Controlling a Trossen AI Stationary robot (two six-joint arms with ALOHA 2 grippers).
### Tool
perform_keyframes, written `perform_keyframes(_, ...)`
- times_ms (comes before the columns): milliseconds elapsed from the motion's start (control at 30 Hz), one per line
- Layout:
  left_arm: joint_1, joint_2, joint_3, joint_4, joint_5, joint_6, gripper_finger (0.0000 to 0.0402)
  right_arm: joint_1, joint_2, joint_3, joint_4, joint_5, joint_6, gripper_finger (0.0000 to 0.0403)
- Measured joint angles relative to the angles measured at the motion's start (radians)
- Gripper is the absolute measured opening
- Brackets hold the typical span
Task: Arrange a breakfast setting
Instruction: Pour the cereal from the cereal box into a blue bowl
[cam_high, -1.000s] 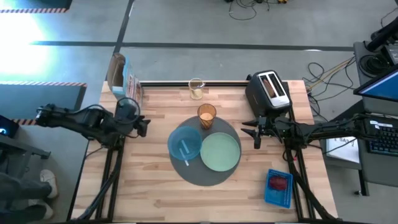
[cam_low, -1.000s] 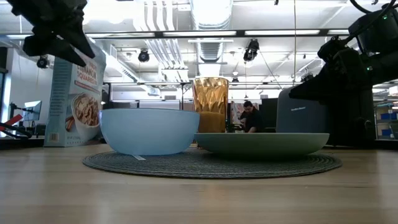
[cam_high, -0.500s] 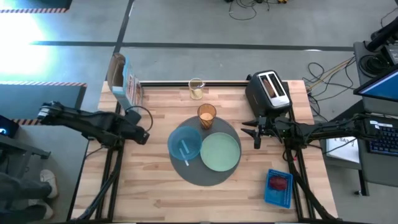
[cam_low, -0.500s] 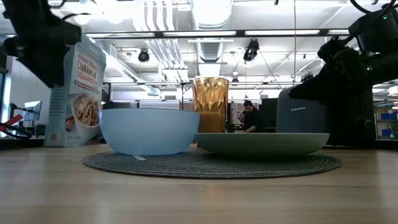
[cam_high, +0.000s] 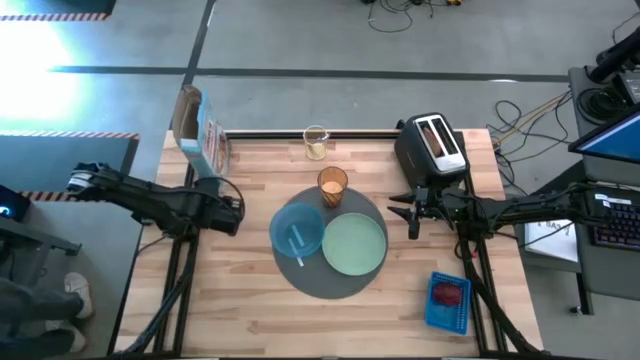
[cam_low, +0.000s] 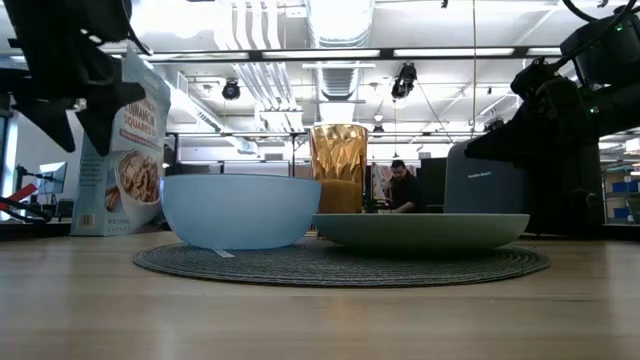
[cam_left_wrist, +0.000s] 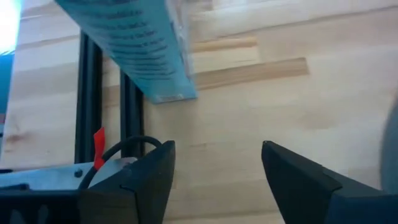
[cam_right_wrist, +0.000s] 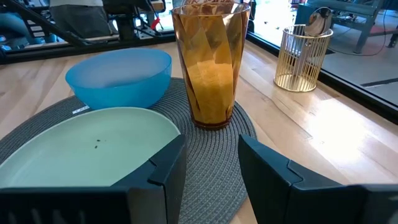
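A round dark-grey mat (cam_high: 335, 272) lies mid-table. On it stand a blue bowl (cam_high: 297, 230) with a white strip at its base, a pale-green plate (cam_high: 355, 243) and an amber tumbler (cam_right_wrist: 211, 62). My left gripper (cam_left_wrist: 217, 168) hangs open and empty over bare wood left of the bowl, near an upright cereal box (cam_high: 195, 125). My right gripper (cam_right_wrist: 211, 163) is open and empty, level, right of the plate, in front of the toaster (cam_high: 432, 148). A toast slice (cam_high: 432, 128) sticks up from a slot of the toaster. Red fruit (cam_high: 449, 294) lies in a blue basket (cam_high: 447, 315).
A small gold wire holder (cam_high: 316, 142) stands at the far edge behind the tumbler. The cereal box stands on its bottom end at the far left corner. Bare wood shows along the near edge (cam_high: 300, 330) and left of the mat.
My left gripper has sunk toward the table and shifted a little away from the bowl. It has tipped to point more steeply down. The cereal box, the setting on the mat and my right arm have stayed put.
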Motion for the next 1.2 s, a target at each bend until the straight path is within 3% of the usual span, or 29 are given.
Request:
perform_keyframes(267, 0.001, 0.069, -0.018, -0.040, -0.046, -0.168, 0.0236, 0.000, 0.000, 0.000, 0.000, 0.000, 0.000, 0.0134)
perform_keyframes(467, 0.034, 0.045, -0.017, -0.047, -0.093, -0.176, 0.0233, 0.000, 0.000, 0.000, 0.000, 0.000, 0.000, 0.0134)
perform_keyframes(667, 0.104, 0.022, -0.016, -0.024, -0.195, -0.032, 0.0233, 0.000, 0.000, 0.000, 0.000, 0.000, 0.000, 0.0134)
perform_keyframes(1200, 0.306, -0.010, -0.015, -0.055, -0.195, 0.155, 0.0233, 0.000, 0.000, 0.000, 0.000, 0.000, -0.001, 0.0134)
